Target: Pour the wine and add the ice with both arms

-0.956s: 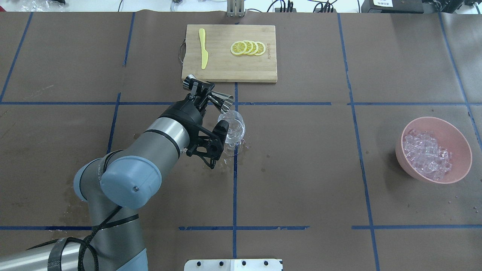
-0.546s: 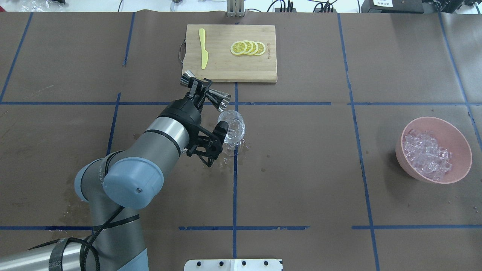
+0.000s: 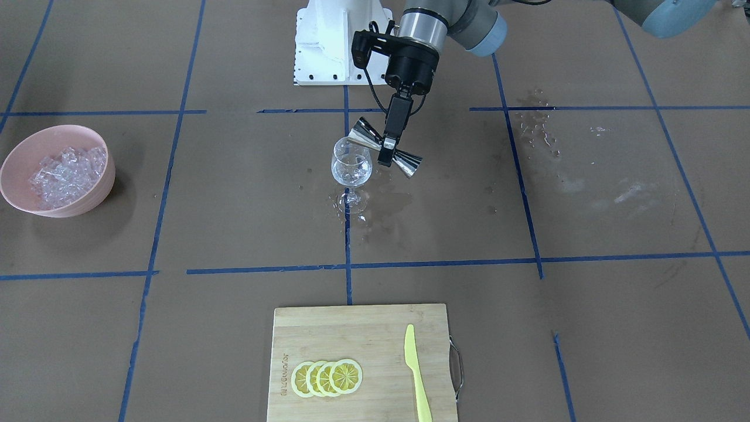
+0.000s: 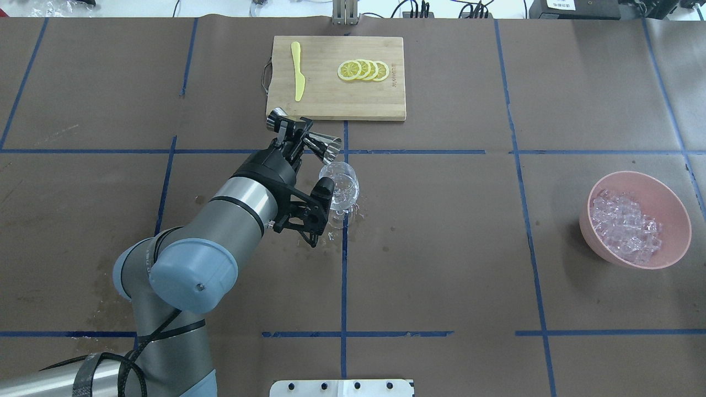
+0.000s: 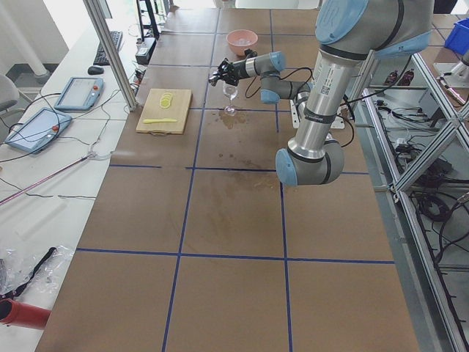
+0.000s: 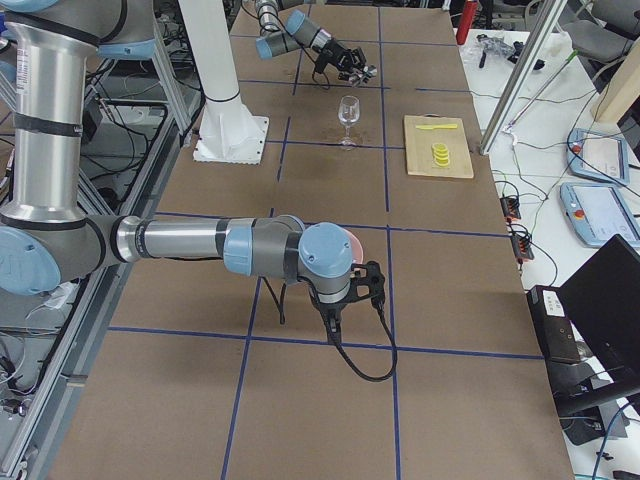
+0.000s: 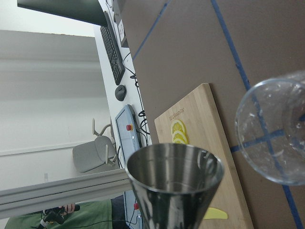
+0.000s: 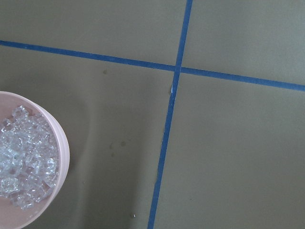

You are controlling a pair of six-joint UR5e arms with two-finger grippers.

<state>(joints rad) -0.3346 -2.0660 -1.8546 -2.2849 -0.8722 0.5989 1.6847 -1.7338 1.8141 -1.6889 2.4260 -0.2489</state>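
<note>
My left gripper (image 4: 293, 132) is shut on the waist of a steel jigger (image 4: 325, 146). It holds the jigger tilted, mouth down over the rim of the wine glass (image 4: 343, 190), also in the front view (image 3: 351, 167). The glass stands upright at the table's middle with clear droplets inside; I cannot make out the wine's level or a stream. The left wrist view shows the jigger's mouth (image 7: 174, 167) beside the glass rim (image 7: 274, 133). The ice (image 4: 626, 226) fills a pink bowl (image 4: 675, 212) at the right. My right gripper (image 6: 362, 285) hangs over that bowl; I cannot tell if it is open.
A wooden cutting board (image 4: 331, 99) at the back holds lemon slices (image 4: 363, 70) and a yellow knife (image 4: 298, 71). Wet patches lie around the glass foot (image 3: 381, 205) and on the robot's left side (image 3: 545, 135). The white pedestal (image 3: 328, 41) stands at the robot's base.
The jigger barely moved and stayed tipped over the glass rim. The left arm's elbow shifted a little. The glass and bowl stayed put.
</note>
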